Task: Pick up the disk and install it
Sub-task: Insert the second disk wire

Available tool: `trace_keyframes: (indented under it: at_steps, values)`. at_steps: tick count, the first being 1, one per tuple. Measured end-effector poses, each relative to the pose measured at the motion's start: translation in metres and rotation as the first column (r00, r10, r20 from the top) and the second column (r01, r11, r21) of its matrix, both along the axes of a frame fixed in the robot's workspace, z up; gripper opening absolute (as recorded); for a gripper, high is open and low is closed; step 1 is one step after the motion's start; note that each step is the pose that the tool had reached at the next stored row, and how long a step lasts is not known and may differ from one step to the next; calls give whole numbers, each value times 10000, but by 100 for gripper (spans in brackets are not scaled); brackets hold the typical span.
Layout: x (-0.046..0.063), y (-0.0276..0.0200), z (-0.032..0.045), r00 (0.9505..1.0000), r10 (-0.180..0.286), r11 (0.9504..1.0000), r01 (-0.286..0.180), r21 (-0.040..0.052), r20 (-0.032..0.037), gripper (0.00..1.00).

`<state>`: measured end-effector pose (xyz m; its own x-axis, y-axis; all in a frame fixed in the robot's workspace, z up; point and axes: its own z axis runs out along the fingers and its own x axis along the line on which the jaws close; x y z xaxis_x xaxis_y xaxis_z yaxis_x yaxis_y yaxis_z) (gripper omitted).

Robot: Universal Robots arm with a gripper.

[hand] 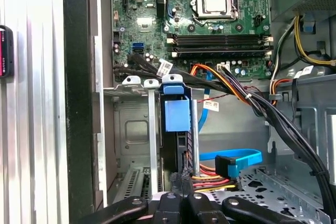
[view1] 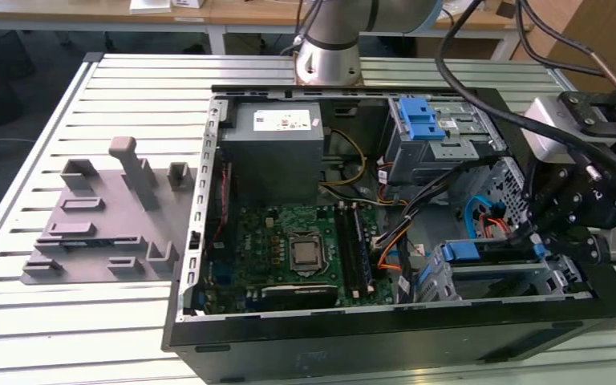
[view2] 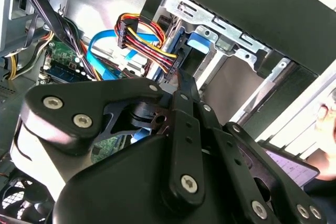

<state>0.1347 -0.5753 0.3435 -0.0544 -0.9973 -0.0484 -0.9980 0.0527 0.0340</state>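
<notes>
The disk sits in the lower drive cage at the front corner of the open computer case, on the exterior view's right, its blue side rail facing up. In the first wrist view the disk is seen edge-on between the cage's metal walls, with a blue tab above it. My gripper reaches down into the case at the disk's cable end. Its fingers are pressed together with nothing visible between them. In the second wrist view the gripper points at the disk's blue tab, beside the red-yellow-black power cable.
A grey power supply box and an upper cage with a blue latch fill the far part of the case. The motherboard lies in the middle. Cable bundles and a blue data cable crowd around the disk. A grey fixture lies outside the case.
</notes>
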Motion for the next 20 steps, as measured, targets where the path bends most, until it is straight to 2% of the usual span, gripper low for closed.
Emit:
trace_keyframes:
  at_steps: [5, 8, 16, 20]
  values:
    - [0, 0, 51, 10000, 0, 10000, 0, -99, 0, 11]
    - [0, 0, 91, 10000, 0, 9998, 0, -210, 0, 11]
    - [-4, 0, 211, 10000, 0, 9997, 0, -225, 0, 11]
    - [-51, 0, 223, 10000, 0, 9997, 0, -225, 0, 11]
